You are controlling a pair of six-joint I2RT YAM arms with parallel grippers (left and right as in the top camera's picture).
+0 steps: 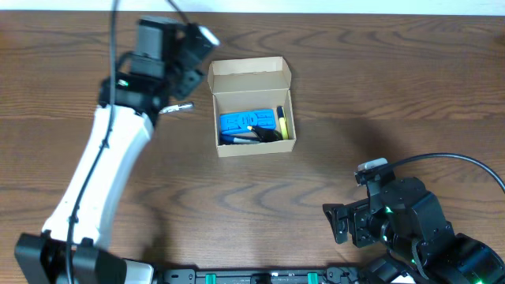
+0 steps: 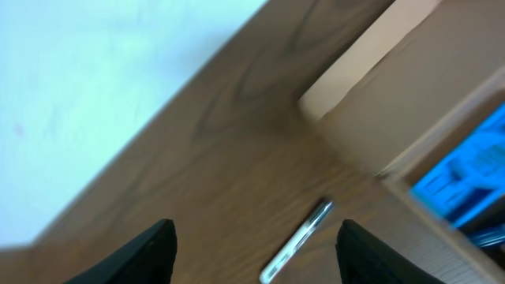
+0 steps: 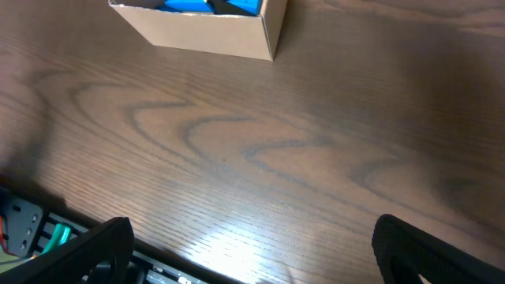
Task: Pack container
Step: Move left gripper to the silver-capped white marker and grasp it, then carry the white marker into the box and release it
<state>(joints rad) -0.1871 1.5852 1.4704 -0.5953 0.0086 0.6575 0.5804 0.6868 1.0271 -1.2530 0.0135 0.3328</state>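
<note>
The container [image 1: 251, 77] is a tan cardboard box with its flap lid open, at the middle back of the table. Inside lie a blue item [image 1: 245, 123], a yellow marker [image 1: 282, 122] and a dark pen [image 1: 252, 137]. A clear silver pen [image 1: 177, 107] lies on the table left of the box. It also shows in the left wrist view [image 2: 297, 241], between the open fingers of my left gripper [image 2: 254, 256], which hovers above it. My right gripper [image 3: 251, 252] is open and empty near the table's front edge, far from the box [image 3: 201, 31].
The wooden table [image 1: 355, 87] spreads around the box. A black rail [image 1: 260, 276] runs along the front edge. The left arm [image 1: 102, 173] stretches from the front left to the pen.
</note>
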